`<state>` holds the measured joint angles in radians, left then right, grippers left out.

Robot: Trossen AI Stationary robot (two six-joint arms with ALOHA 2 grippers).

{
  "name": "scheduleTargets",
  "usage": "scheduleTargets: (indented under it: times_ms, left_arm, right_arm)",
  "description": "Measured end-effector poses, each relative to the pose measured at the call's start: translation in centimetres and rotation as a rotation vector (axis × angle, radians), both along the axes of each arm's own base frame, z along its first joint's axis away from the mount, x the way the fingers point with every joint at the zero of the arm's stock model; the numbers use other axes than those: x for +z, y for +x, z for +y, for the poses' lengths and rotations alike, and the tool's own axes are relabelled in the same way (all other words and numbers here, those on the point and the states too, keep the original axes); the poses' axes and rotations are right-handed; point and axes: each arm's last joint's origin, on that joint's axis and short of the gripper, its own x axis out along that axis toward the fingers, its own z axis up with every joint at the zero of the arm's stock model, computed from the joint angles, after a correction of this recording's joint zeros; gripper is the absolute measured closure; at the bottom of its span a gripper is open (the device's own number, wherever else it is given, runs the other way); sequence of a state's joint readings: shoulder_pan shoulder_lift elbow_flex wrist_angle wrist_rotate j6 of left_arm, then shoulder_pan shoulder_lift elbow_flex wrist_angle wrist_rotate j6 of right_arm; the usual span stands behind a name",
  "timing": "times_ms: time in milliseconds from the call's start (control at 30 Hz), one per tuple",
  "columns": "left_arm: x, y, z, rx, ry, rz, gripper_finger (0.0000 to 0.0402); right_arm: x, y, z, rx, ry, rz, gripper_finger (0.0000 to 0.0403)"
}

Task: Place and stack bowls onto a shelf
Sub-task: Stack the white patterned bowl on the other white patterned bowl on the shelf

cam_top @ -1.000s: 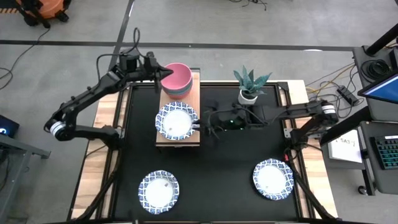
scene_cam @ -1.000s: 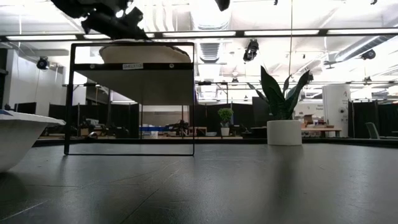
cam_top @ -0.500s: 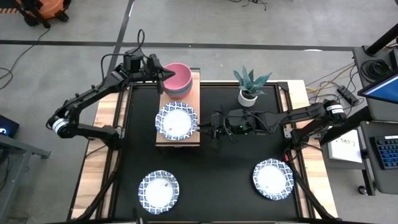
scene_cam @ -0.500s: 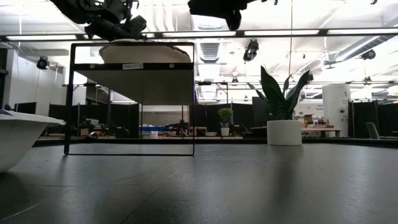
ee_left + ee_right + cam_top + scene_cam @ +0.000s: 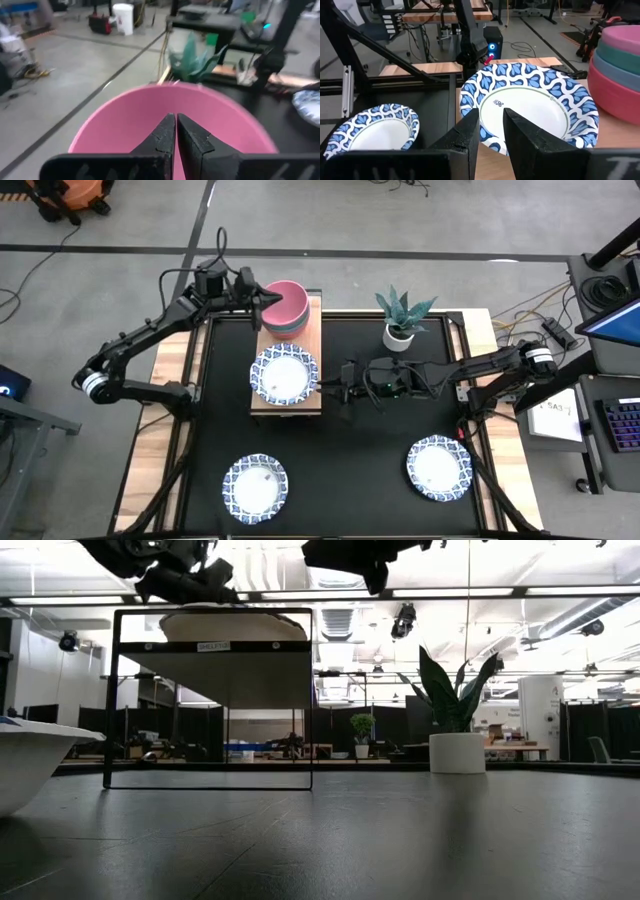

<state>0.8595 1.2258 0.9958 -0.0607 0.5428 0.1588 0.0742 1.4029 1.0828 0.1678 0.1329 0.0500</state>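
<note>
The right tool point(image 5: 325, 392), jaws narrowly parted and empty, hovers just beside the patterned dish point(image 5: 285, 374) on the shelf point(image 5: 313, 320), probably short of touching its rim (the nearer arm). The left tool point(image 5: 262, 297), shut, hangs over the pink bowl point(image 5: 288, 302).

The right gripper point(image 5: 491, 131) hovers with a narrow gap between its fingers point(image 5: 466, 134), facing a patterned dish point(image 5: 530, 107) on the shelf point(image 5: 485, 167). Stacked bowls point(image 5: 616, 65) (pink on top) sit at 3 o'clock; another dish point(image 5: 367, 132) lies at 9 o'clock.
</note>
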Motion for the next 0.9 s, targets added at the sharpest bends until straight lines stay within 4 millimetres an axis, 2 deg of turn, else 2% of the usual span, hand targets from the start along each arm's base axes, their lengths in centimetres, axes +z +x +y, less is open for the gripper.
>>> scheduleTargets:
  times_ms: [200,400,633,733,900]
  left_arm:
    - [0.6,1.0,-1.1,-0.112,-0.036,-0.075,0.0402]
    - [1.8,1.5,-3.6,-0.204,-0.027,-0.108,0.0402]
    - [4.2,-1.3,-7.7,-0.256,-0.026,-0.12,0.0402]
    - [4.6,-2.5,-9.8,-0.303,-0.056,-0.109,0.0402]
    - [4.3,-2.9,-13.3,-0.418,-0.088,-0.128,0.0402]
  right_arm:
    - [-0.2,0.0,0.1,0.007,-0.021,0.006,0.0328]
    - [-0.8,-0.1,0.3,0.016,-0.033,0.023,0.0331]
    - [-1.3,-0.9,0.6,0.014,0.019,0.076,0.0332]
    - [-1.7,-1.4,0.6,-0.012,0.097,0.148,0.0334]
    - [-1.7,-2.1,0.5,-0.088,0.233,0.308,0.0333]
